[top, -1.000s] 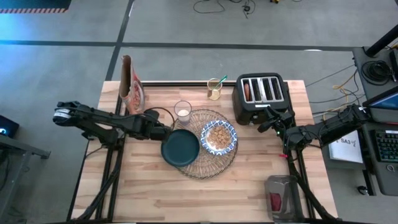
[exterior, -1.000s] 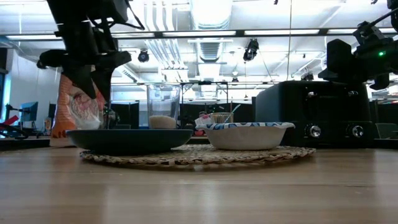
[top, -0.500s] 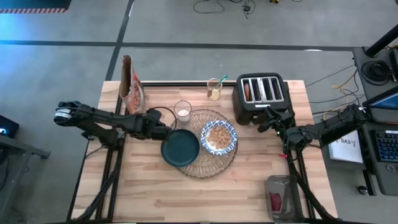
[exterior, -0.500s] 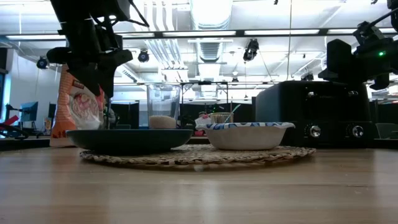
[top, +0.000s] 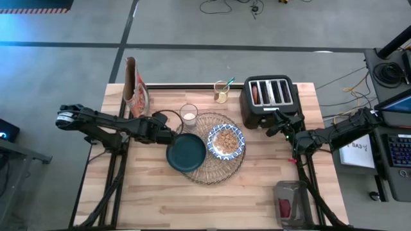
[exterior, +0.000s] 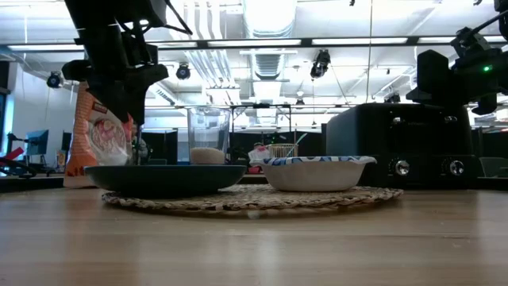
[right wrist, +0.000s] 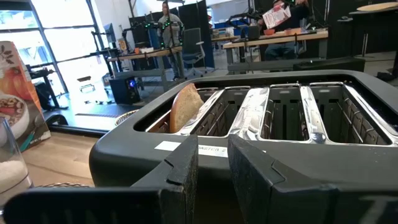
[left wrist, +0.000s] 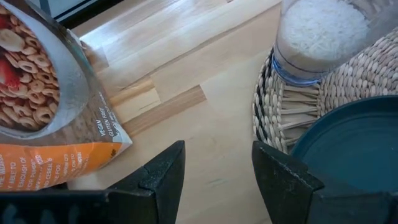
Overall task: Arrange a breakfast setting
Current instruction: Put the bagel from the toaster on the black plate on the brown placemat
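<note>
Standing on grey workshop flooring, the pale wooden table carries one round woven placemat near its centre. On it sit one dark teal plate and one patterned bowl; one clear glass stands at its far rim. The left gripper gapes empty beside the plate; the right gripper, narrowly parted, holds nothing by the one black toaster.

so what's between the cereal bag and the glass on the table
Only bare wooden tabletop lies between the cereal bag and the glass. The left wrist view shows it best, with the left gripper open above that stretch.
</note>
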`<action>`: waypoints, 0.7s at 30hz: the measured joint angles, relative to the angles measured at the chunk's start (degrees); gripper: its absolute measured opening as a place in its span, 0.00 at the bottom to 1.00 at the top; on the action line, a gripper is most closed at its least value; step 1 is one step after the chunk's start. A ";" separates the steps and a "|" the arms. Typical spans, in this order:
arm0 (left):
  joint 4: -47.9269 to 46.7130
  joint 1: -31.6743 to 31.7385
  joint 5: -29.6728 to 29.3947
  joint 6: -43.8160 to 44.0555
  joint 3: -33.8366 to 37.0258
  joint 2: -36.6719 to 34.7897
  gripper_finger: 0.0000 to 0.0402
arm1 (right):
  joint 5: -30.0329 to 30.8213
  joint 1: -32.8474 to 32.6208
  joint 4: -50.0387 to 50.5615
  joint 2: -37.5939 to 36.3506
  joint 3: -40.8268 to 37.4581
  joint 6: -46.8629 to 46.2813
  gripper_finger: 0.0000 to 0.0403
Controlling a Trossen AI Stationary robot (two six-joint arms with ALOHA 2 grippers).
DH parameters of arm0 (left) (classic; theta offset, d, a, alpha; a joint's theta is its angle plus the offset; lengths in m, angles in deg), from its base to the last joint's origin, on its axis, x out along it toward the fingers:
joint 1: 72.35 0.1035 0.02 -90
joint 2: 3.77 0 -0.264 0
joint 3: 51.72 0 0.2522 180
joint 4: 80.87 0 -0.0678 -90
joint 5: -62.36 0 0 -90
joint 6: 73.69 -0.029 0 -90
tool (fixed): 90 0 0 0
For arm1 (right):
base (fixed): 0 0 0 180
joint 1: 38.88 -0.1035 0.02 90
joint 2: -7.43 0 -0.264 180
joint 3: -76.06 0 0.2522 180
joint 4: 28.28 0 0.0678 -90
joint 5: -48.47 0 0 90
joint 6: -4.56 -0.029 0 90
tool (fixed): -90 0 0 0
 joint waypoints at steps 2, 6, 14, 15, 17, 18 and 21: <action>0.01 0.00 0.02 0.01 0.00 0.00 0.42 | 0.00 0.01 -0.01 0.00 -0.01 0.00 0.20; 0.02 0.00 -0.05 0.01 0.02 0.00 0.42 | 0.00 0.02 -0.02 0.00 0.00 0.00 0.20; 0.02 0.00 -0.09 0.05 0.02 0.00 0.42 | -0.02 0.01 -0.04 -0.01 0.00 -0.20 0.20; 0.02 0.00 -0.11 0.14 0.02 0.00 0.42 | -0.12 0.02 -0.04 -0.02 0.00 -0.22 0.20; 0.02 0.00 -0.11 0.19 0.02 0.00 0.42 | -1.62 0.02 -0.07 -0.02 0.00 -0.22 0.20; 0.02 0.00 -0.14 0.20 0.02 0.00 0.42 | -2.47 0.01 -0.04 -0.02 0.00 -0.20 0.20; 0.04 0.09 -0.60 0.22 0.04 -0.02 0.42 | -4.83 0.02 -0.07 -0.02 0.00 -0.15 0.20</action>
